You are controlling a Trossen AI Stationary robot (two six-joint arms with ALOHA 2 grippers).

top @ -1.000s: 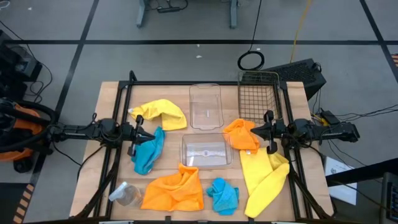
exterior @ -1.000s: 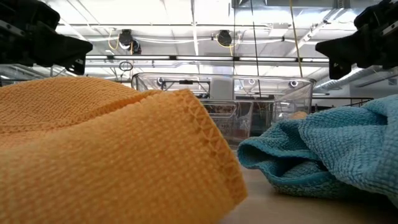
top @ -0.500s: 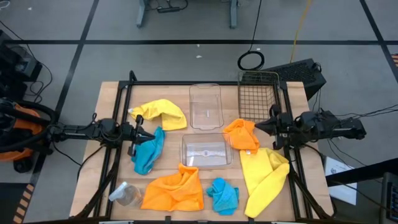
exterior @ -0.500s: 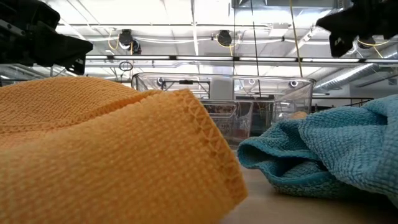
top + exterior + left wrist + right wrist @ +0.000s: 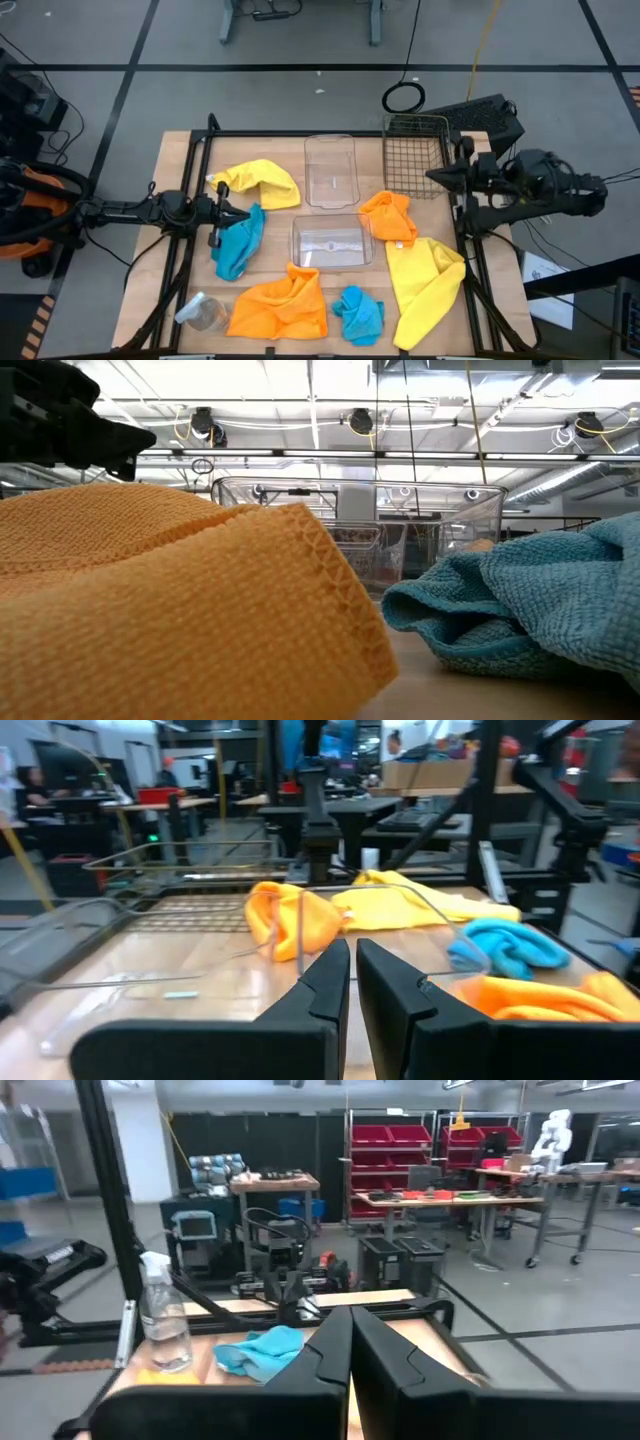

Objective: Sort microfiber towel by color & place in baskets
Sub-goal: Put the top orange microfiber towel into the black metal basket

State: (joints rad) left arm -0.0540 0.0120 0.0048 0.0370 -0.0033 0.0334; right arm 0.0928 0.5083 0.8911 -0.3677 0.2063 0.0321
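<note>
My left claw (image 5: 243, 213) hangs at the bench's left edge, fingers nearly together, empty, just beside a blue towel (image 5: 238, 247). My right claw (image 5: 432, 176) is pinched shut on nothing — raised at the right edge, by the wire basket (image 5: 414, 152) in the far right corner. Two clear bins (image 5: 330, 170) sit mid-bench, empty. Yellow (image 5: 262, 183), orange (image 5: 391, 217) and blue towels all lie loose on the bench — none in a basket.

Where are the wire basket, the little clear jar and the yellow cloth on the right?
Wire basket (image 5: 414, 160), high view, on its mesh floor.
Jar (image 5: 205, 315), high view, on its clear body.
Yellow cloth (image 5: 425, 290), high view, on its middle fold.
</note>
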